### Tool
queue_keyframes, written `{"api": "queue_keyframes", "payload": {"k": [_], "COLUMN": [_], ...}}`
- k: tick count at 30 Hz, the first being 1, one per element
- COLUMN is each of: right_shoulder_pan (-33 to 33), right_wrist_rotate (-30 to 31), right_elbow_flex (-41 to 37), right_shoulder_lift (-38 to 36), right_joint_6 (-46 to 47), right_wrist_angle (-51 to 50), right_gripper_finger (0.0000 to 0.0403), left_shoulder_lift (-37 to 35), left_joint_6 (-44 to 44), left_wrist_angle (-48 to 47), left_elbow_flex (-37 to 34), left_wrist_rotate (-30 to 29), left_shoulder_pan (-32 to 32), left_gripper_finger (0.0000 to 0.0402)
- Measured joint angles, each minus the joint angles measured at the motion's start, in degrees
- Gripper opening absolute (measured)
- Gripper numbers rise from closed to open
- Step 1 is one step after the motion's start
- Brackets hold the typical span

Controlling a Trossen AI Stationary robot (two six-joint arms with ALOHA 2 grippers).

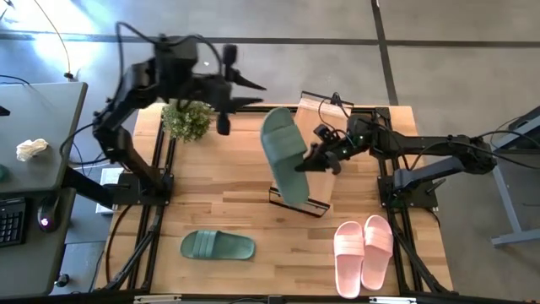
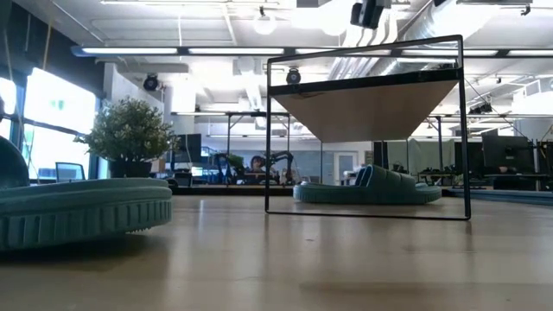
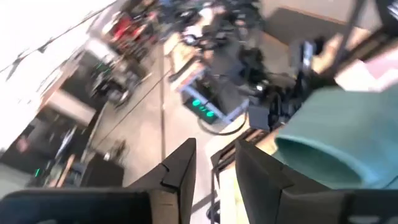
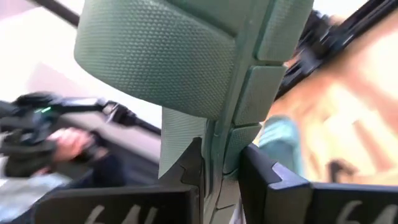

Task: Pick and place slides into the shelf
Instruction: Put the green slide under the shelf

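Observation:
A green slide (image 1: pixel 283 156) hangs over the light-wood shelf (image 1: pixel 317 110) at mid-table, with my right gripper (image 1: pixel 323 160) shut on it. The low view shows the shelf (image 2: pixel 363 108) with another green slide (image 2: pixel 371 186) lying under its top. A third green slide (image 1: pixel 217 245) lies sole-down near the front edge, large at the left of the low view (image 2: pixel 78 212). The pink pair (image 1: pixel 364 249) lies side by side at the front right. My left gripper (image 1: pixel 246 94) is raised over the back of the table, just left of centre, open and holding nothing, a gap between its fingers (image 3: pixel 214 168). My right gripper pinches the green slide's sole (image 4: pixel 217 155) between its two fingers, at one long side about halfway along (image 1: pixel 308 162). It reaches in level from the table's right, with the fingers lying across the slide. The slide is held tilted on edge over the shelf, its strap (image 4: pixel 155 56) facing up.
A small potted plant (image 1: pixel 186 118) stands at the table's far left, under the raised left arm. A desk with a keyboard and a mouse (image 1: pixel 34 169) stands left of the table. Bare wood lies between the front slide and the pink pair.

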Motion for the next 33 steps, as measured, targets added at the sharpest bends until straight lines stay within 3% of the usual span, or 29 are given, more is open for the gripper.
{"api": "queue_keyframes", "payload": {"k": [5, 11, 18, 29, 33], "right_shoulder_pan": [-2.16, -6.23, -7.18, -7.03, -7.18], "right_wrist_rotate": [8.63, 18.05, 27.08, 34.91, 36.81], "right_elbow_flex": [0.0, 0.0, 0.07, 0.04, 0.04], "right_shoulder_lift": [-0.69, -5.5, -11.77, -13.33, -13.29], "right_joint_6": [-5.61, -17.27, -30.0, -42.26, -43.89], "right_wrist_angle": [0.16, 2.79, 7.44, 16.32, 17.68], "right_gripper_finger": [0.0035, 0.0035, 0.0035, 0.0035, 0.0035], "left_shoulder_lift": [-2.71, -2.85, -2.38, -2.85, -3.63], "left_joint_6": [-8.95, -12.98, -17.29, -30.98, -37.04], "left_wrist_angle": [-0.81, -5.3, 0.15, 25.03, 39.27], "left_elbow_flex": [0.0, -0.06, -6.21, -27.99, -36.42], "left_wrist_rotate": [-0.51, -0.55, -3.3, 16.1, 20.69], "left_shoulder_pan": [0.0, 0.0, 1.3, 10.21, 12.29], "left_gripper_finger": [0.0079, 0.0055, 0.0031, 0.0023, 0.0024]}}
